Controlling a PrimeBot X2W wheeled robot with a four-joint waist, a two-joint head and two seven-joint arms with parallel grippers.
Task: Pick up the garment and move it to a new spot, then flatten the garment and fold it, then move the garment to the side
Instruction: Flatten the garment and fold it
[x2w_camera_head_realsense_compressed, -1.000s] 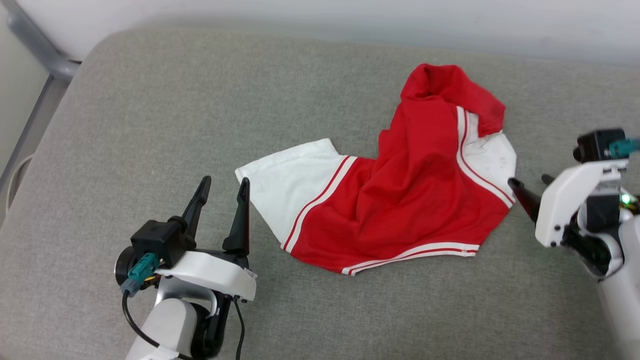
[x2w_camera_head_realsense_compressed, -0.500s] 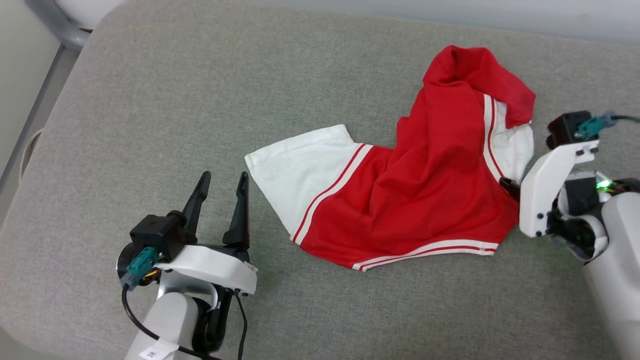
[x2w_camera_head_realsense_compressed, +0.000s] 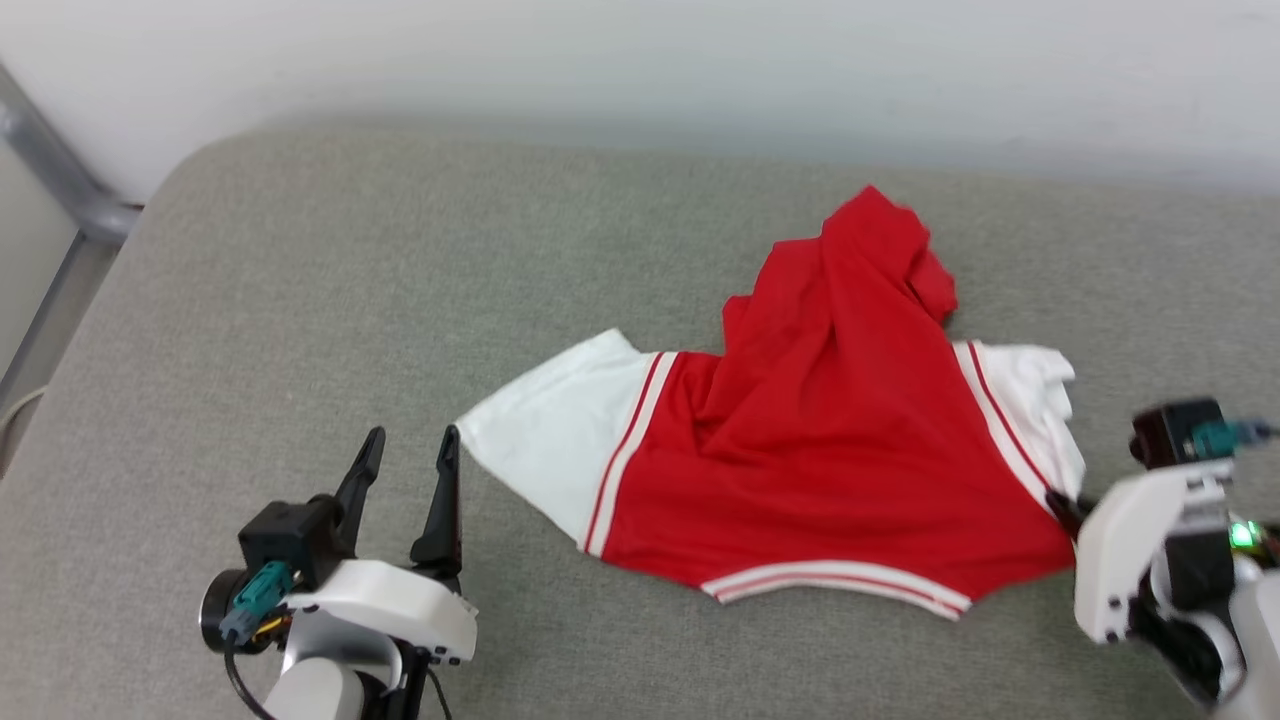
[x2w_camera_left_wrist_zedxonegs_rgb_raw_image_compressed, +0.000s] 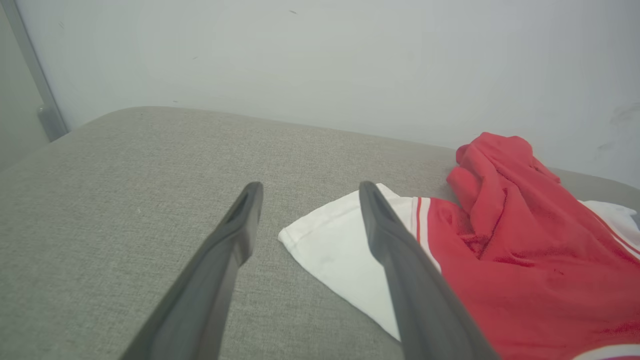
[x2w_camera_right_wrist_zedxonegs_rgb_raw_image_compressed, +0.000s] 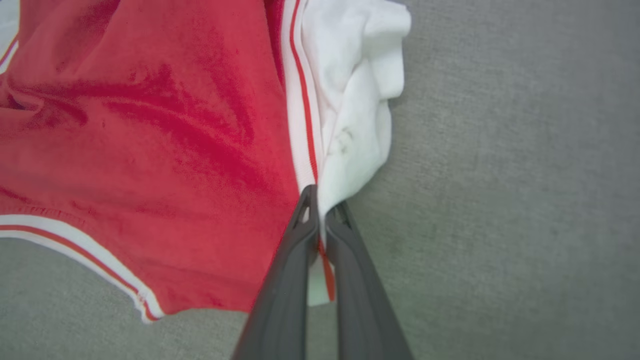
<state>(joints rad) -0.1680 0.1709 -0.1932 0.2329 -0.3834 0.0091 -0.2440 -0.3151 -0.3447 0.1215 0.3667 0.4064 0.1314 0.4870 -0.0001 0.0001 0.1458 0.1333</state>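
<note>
My right claw (x2w_camera_right_wrist_zedxonegs_rgb_raw_image_compressed: 320, 207) is pinched shut on the striped seam where the white sleeve of the garment (x2w_camera_head_realsense_compressed: 830, 450) meets red, at the crumpled shirt's right edge on the grey cushion (x2w_camera_head_realsense_compressed: 350, 260); my left claw (x2w_camera_head_realsense_compressed: 412, 440) stands spread and empty just beside the other sleeve. The bite looks thin, so I judge a lift could pull the cloth free or drag it bunched. My right wrist view shows that bite plainly, while the head view hides it behind my wrist.

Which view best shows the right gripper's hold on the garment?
Right wrist view: the right gripper is shut on the garment at its striped seam. Head view half hides that pinch; left wrist view shows the garment's other end.
</note>
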